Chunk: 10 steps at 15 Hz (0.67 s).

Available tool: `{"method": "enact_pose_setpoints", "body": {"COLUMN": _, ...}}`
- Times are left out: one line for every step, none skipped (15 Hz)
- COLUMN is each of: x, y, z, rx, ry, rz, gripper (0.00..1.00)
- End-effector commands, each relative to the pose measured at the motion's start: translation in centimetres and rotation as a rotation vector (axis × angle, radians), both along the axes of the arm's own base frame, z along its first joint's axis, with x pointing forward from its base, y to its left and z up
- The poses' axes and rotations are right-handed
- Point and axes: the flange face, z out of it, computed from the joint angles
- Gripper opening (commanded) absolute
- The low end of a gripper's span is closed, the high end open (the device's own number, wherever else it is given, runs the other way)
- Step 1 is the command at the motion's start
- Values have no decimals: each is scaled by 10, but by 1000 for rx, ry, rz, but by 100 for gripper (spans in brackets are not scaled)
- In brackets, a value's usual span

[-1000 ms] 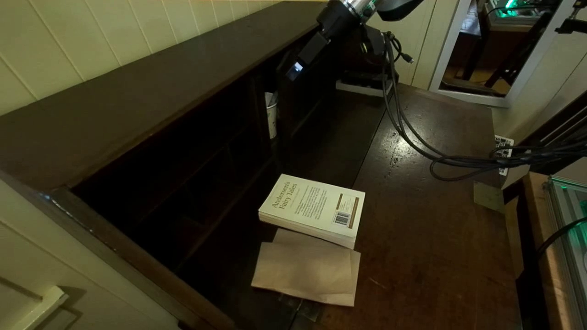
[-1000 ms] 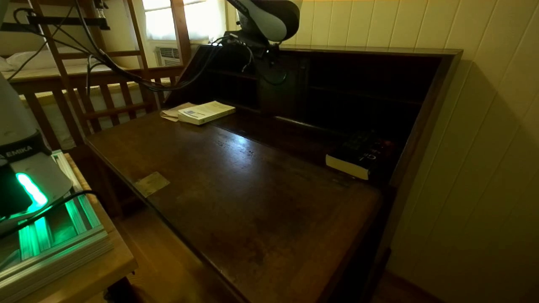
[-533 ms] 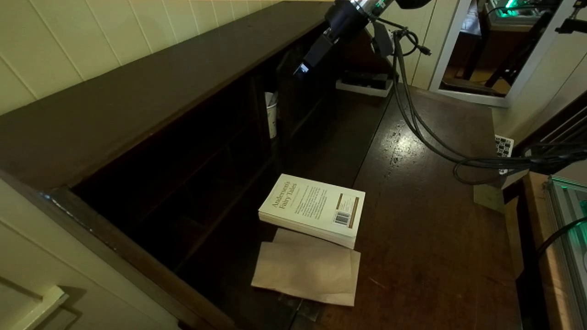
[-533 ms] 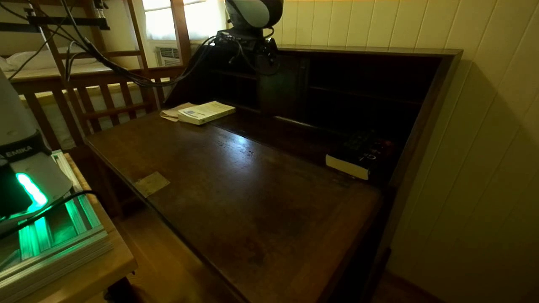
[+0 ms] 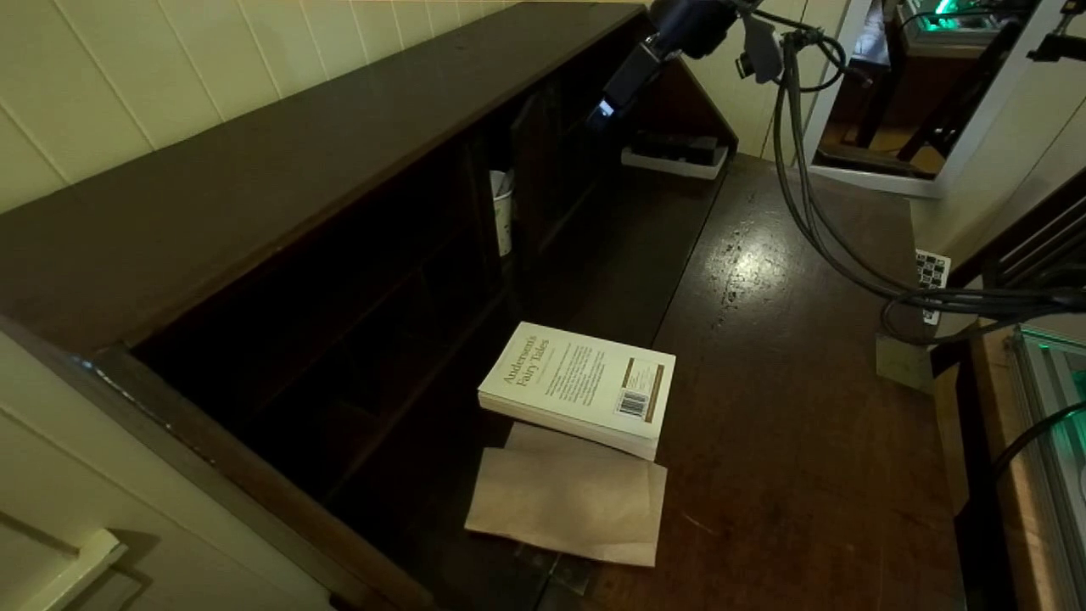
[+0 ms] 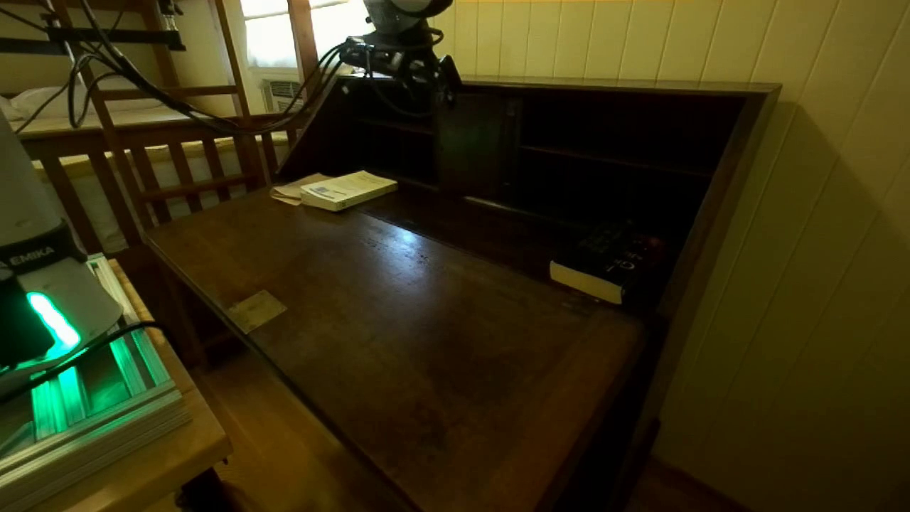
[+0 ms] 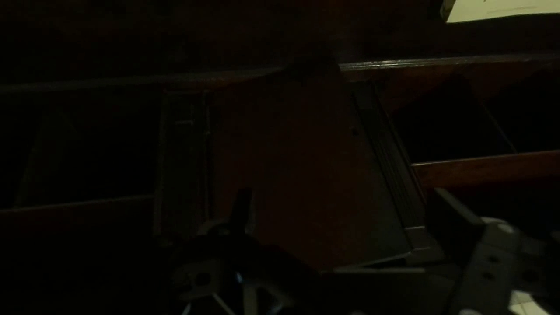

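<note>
My tool point(image 7: 343, 199) hangs before the worktop's hutch point(image 5: 297, 161), its two fingers spread wide, dim against the dark wood in my wrist view. Facing it there is the small cabinet door point(image 7: 302, 170), a reddish-brown panel midway along the hutch, at the worktop's back edge; in an exterior view I see it standing ajar. Whether a finger touches it I cannot tell. A white cup point(image 5: 502, 216) shows in the gap beside the door, and pigeonholes point(image 7: 450, 127) flank the panel.

Out on the worktop point(image 5: 806, 441), a paperback of Andersen's Fairy Tales point(image 5: 585, 382) lies back cover up toward one end, with folded brown paper point(image 5: 568, 501) right by it, closer to that end. At the opposite end, a thick black book point(image 6: 597, 267) lies in the back corner, near the hutch's side wall. A brass-coloured plate point(image 6: 256, 311) sits at the front edge. Beyond the worktop I see a wooden bed point(image 6: 185, 163) with a slatted rail, then an air conditioner point(image 6: 286, 94) under a bright window point(image 6: 313, 32).
</note>
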Motion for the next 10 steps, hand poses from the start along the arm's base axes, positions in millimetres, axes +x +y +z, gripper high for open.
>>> {"method": "enact_pose_setpoints", "body": {"x": -22, "y": -10, "z": 14, "rx": 2, "ry": 31, "rz": -76, "gripper": 100}}
{"method": "enact_pose_setpoints", "body": {"x": -27, "y": -14, "z": 16, "rx": 6, "ry": 41, "rz": -87, "gripper": 100}}
{"method": "enact_pose_setpoints", "body": {"x": -30, "y": -17, "z": 18, "rx": 7, "ry": 52, "rz": -86, "gripper": 100}}
{"method": "enact_pose_setpoints", "body": {"x": -33, "y": -19, "z": 22, "rx": 15, "ry": 67, "rz": -71, "gripper": 100}}
{"method": "enact_pose_setpoints", "body": {"x": -38, "y": -20, "z": 25, "rx": 35, "ry": 82, "rz": -54, "gripper": 100}}
{"method": "enact_pose_setpoints", "body": {"x": -41, "y": -21, "z": 28, "rx": 56, "ry": 95, "rz": -37, "gripper": 100}}
{"method": "enact_pose_setpoints", "body": {"x": -43, "y": -22, "z": 31, "rx": 75, "ry": 105, "rz": -25, "gripper": 100}}
{"method": "enact_pose_setpoints", "body": {"x": -33, "y": -22, "z": 21, "rx": 51, "ry": 81, "rz": -38, "gripper": 100}}
{"method": "enact_pose_setpoints", "body": {"x": -35, "y": -23, "z": 23, "rx": 63, "ry": 90, "rz": -31, "gripper": 100}}
{"method": "enact_pose_setpoints", "body": {"x": -36, "y": -23, "z": 24, "rx": 67, "ry": 93, "rz": -29, "gripper": 100}}
